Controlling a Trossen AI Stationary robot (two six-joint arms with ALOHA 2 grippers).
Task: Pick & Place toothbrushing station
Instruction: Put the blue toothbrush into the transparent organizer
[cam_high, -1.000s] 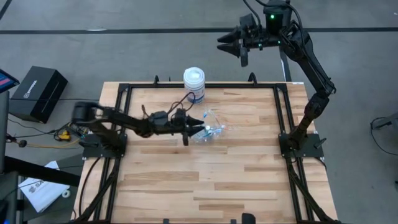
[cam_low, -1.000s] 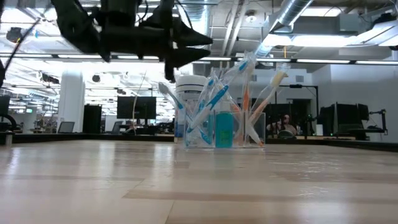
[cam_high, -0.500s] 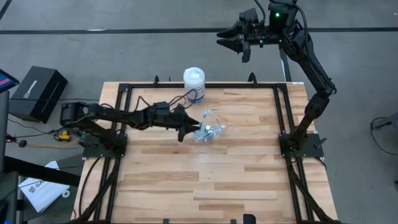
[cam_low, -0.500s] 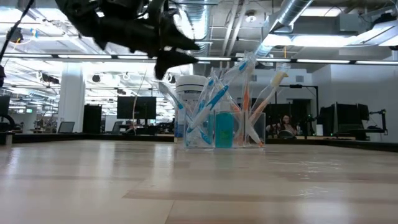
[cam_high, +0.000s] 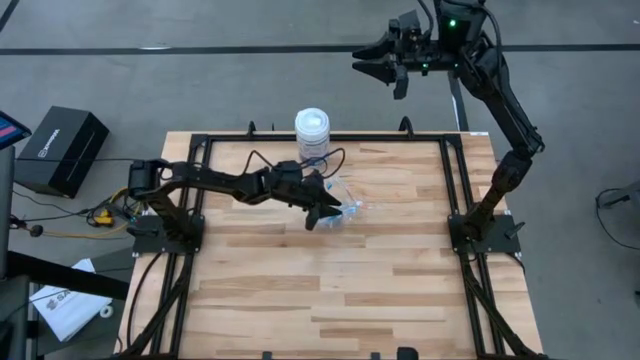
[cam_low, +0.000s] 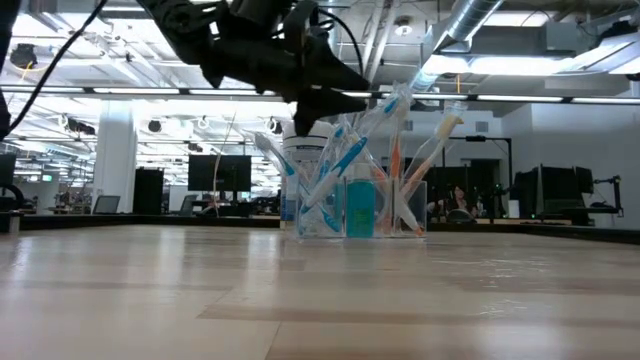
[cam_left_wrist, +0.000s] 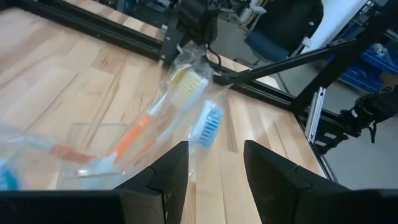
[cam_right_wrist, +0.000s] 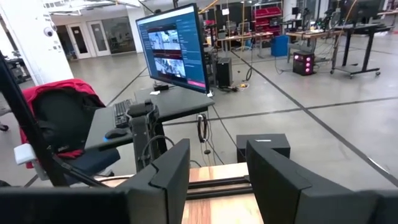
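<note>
The see-through plastic holder (cam_high: 350, 207) stands on its base on the wooden table, right of the middle. Several blue-and-white and orange toothbrushes (cam_low: 345, 160) stick up out of it, next to a teal tube (cam_low: 360, 208). The two tiny white cylinders do not show. My left gripper (cam_high: 328, 215) is open and hangs just above the brush tops (cam_low: 355, 93). In the left wrist view (cam_left_wrist: 216, 180) the brush heads (cam_left_wrist: 186, 87) lie ahead of its fingers. My right gripper (cam_high: 368, 60) is open and raised beyond the table's far edge.
A white jar with a blue label (cam_high: 312, 128) stands at the far edge, just behind the holder. A black metal frame (cam_high: 200, 150) runs around the table top. A black box (cam_high: 62, 148) lies on the floor to the left.
My left gripper has moved toward the table's right edge and slightly down, coming over the toothbrush tops, and has turned to point more toward the near right. The holder and brushes have stayed where they were.
</note>
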